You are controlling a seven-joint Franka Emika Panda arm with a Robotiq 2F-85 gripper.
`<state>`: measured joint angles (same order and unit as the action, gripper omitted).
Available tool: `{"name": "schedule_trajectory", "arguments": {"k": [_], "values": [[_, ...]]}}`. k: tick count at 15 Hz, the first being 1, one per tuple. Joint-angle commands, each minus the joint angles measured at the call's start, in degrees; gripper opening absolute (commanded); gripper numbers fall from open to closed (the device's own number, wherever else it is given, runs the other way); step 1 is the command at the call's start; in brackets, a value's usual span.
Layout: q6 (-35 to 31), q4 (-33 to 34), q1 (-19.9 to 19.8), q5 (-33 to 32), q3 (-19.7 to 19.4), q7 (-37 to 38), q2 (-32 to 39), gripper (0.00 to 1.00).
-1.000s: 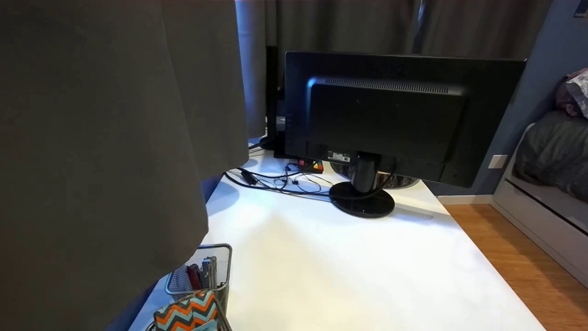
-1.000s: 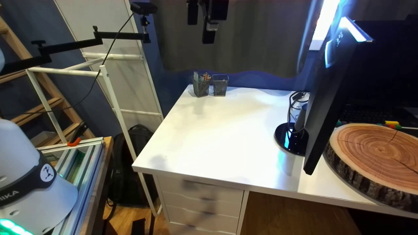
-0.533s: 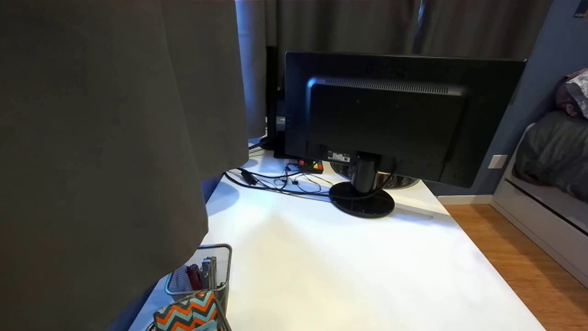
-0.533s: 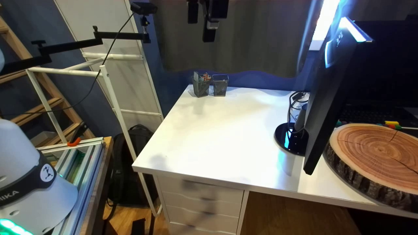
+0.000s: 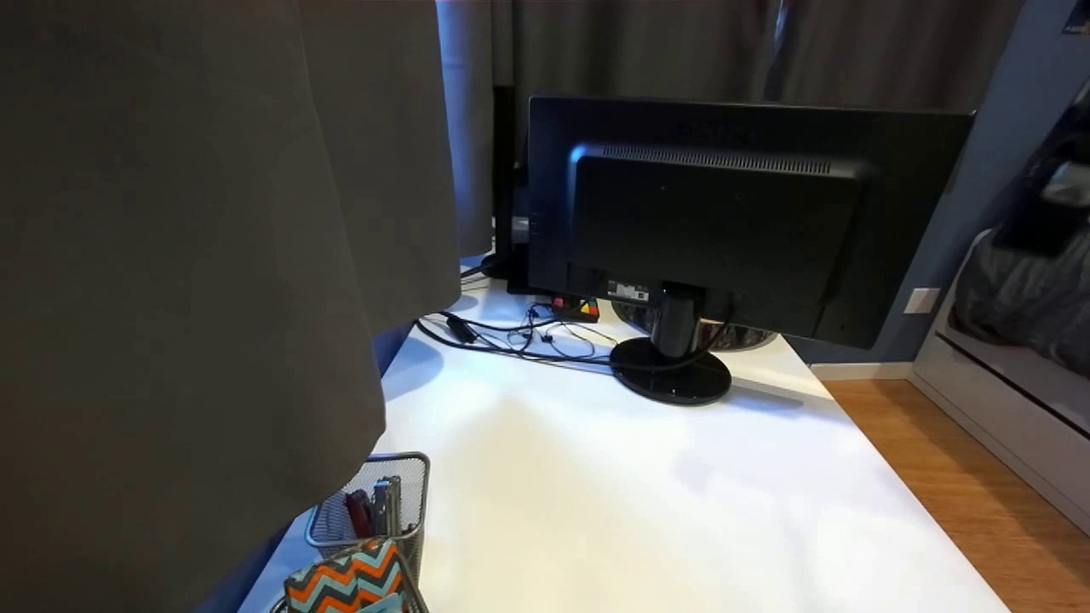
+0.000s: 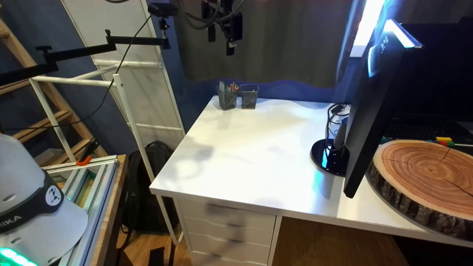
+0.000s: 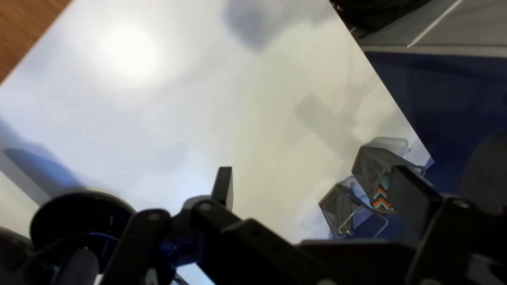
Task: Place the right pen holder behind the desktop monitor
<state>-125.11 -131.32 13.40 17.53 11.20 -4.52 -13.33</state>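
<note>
The right pen holder (image 6: 249, 96) is a small dark wire-mesh cup standing upright at the desk's back left corner in an exterior view. An exterior view shows dark red and grey pens inside this mesh cup (image 5: 412, 485); the wrist view shows it (image 7: 334, 204) at lower right. The desktop monitor (image 5: 724, 221) stands on a round black base, its back showing; an exterior view shows it edge-on (image 6: 373, 111). My gripper (image 6: 221, 44) is open and empty, high above the desk away from the holders. In the wrist view its fingers (image 7: 223, 186) stand wide apart.
A second mesh holder (image 6: 227, 98) with a zigzag-patterned item (image 5: 349, 579) stands close beside the right one. Black cables (image 5: 511, 340) lie by the monitor base. A thick wood slice (image 6: 425, 177) lies on the monitor's far side. A curtain (image 6: 281, 44) hangs behind the desk.
My gripper has moved a little left and turned in an exterior view, and its cables now show. A blurred dark shape has entered at the right edge of an exterior view. The holders have not moved.
</note>
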Motion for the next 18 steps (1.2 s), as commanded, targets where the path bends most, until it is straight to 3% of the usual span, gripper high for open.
{"name": "schedule_trajectory", "arguments": {"k": [1,3,4,5,7,10,12,14,18], "values": [[-13.83,5.78,1.99,-2.02,4.4,4.77,12.67,1.0],[-18.6,9.47,2.97,-4.75,5.75,4.43,19.81,1.0],[-17.8,12.13,3.19,-6.29,5.82,4.39,23.4,1.0],[-17.32,5.72,2.9,-3.39,5.61,3.49,15.61,1.0],[-17.92,7.16,2.9,-3.69,5.84,3.46,18.97,1.0],[-17.84,7.03,2.86,-3.69,5.69,3.47,17.73,1.0],[-22.59,11.03,3.88,-14.28,4.6,14.16,24.53,1.0],[-22.71,14.24,3.81,-23.91,2.02,18.22,29.68,1.0],[-18.94,26.25,5.61,-29.1,-1.99,17.02,42.38,1.0]]}}
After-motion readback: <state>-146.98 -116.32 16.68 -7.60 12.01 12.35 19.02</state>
